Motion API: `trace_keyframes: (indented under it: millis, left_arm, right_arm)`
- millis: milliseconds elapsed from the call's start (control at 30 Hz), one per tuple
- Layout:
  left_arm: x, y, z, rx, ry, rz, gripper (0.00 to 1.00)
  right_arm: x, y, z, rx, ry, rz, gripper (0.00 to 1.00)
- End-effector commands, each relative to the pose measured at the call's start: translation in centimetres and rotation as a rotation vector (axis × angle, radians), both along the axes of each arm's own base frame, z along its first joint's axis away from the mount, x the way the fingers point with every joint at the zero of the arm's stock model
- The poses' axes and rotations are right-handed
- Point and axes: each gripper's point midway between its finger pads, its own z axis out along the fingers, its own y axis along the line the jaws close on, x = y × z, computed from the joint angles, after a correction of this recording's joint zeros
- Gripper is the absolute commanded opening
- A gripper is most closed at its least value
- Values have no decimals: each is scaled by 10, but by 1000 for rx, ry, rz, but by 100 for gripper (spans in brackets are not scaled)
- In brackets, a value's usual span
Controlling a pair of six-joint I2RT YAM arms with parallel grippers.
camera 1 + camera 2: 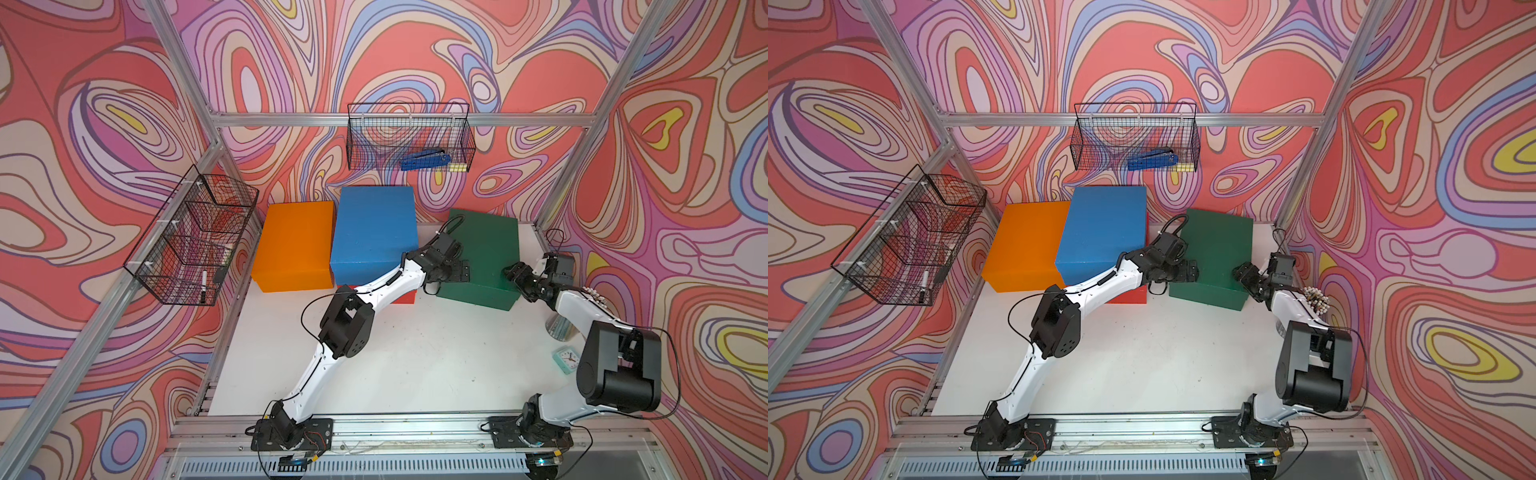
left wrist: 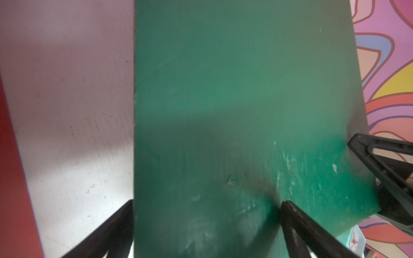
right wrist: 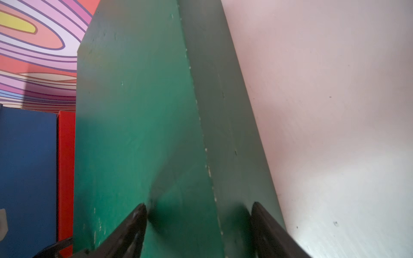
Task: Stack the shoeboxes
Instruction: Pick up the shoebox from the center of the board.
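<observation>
Bracing the green shoebox [image 1: 486, 241] between left gripper [image 1: 460, 269] and right gripper [image 1: 513, 273], both splayed open, just right of blue shoebox [image 1: 374, 232] atop red shoebox [image 1: 405, 297].

We see four plain, unpatterned boxes: a matte orange cardboard shoebox [image 1: 295, 245], a matte blue cardboard shoebox [image 1: 374, 232], a matte red cardboard shoebox [image 1: 406, 297] and a matte dark green cardboard shoebox [image 1: 486, 241]. The green lid carries pale whitish scuffs in the left wrist view. The printed walls [image 1: 415, 54] swirl in coral red, pink, lilac, cream, blue and yellow, with dark outlines. The flat tabletop [image 1: 415, 361] is white. The long wire-mesh basket [image 1: 374, 141] and the tiered wire-mesh basket [image 1: 187, 257] are black, the stapler [image 1: 424, 160] blue, and the small square clock [image 1: 566, 359] mint green.
</observation>
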Motion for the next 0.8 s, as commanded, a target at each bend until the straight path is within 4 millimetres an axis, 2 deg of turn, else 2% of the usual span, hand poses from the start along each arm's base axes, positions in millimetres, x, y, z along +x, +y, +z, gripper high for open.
trace_keyframes:
  millis: [0, 167, 267, 400, 533, 767]
  left_arm:
    - [-22, -10, -7, -15, 61, -37, 100]
    - [-21, -11, -9, -12, 60, -43, 100]
    - [-19, -14, -10, -14, 57, -51, 99]
    - [-20, -23, -7, -38, 56, -78, 93]
    - [-22, -33, 4, -61, 44, -100, 90]
    - [-26, -42, 31, -99, 12, -120, 89]
  right_arm:
    - [-6, 23, -10, 64, 40, 74, 75]
    - [3, 25, -19, 87, 38, 86, 75]
    - [7, 31, -19, 116, 14, 115, 70]
    - [7, 40, -13, 166, -14, 153, 61]
    - [5, 45, 2, 188, -39, 166, 57]
    - [-4, 53, 48, 205, -121, 195, 55]
